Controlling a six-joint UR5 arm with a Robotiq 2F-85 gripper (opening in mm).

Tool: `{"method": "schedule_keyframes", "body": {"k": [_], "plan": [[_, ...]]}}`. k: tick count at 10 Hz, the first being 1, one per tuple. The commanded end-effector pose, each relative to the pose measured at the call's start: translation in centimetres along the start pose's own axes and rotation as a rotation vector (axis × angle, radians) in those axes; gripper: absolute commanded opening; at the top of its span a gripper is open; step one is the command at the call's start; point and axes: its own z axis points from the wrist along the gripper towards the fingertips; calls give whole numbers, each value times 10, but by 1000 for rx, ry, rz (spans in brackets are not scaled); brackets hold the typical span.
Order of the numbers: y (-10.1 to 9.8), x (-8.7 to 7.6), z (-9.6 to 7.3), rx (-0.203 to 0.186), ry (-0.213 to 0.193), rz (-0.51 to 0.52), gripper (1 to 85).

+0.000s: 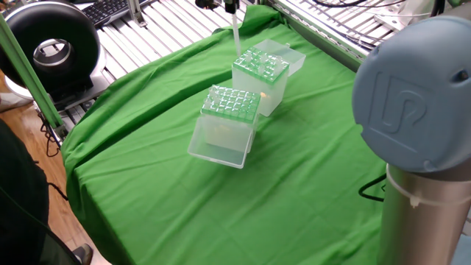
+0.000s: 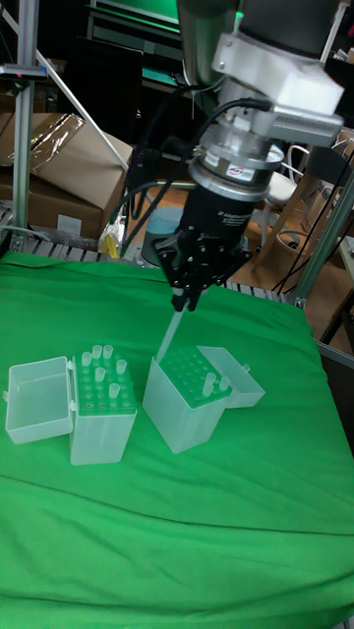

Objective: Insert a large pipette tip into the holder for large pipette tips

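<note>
My gripper (image 2: pixel 185 300) hangs above the green-clothed table, shut on the upper end of the large pipette tip (image 2: pixel 171 334), a slender whitish cone that slants down and to the left. The tip's lower end sits just over the left corner of the holder for large pipette tips (image 2: pixel 177 418), which has a bright green hole plate and an open lid. In the fixed view only the gripper's (image 1: pixel 232 6) lowest part shows at the top edge. There the pipette tip (image 1: pixel 236 37) points at the far-left edge of the holder (image 1: pixel 274 92).
A second box (image 2: pixel 103 437) with a green top with a few clear tips stands left of the holder, lid open; it is the nearer box (image 1: pixel 224 129) in the fixed view. The arm's grey joint (image 1: pixel 416 110) fills the right. A black ring (image 1: pixel 51 48) sits off the table's back left.
</note>
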Motion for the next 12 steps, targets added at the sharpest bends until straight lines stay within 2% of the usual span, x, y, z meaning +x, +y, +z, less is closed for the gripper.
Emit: {"method": "schedule_keyframes", "body": {"k": [1,6,12], "plan": [[-17,-4,12,5,-30,-39,7],[-25,-3,18,4,-47,-61,7],[-28,13,26,-5,-59,-71,7]]}}
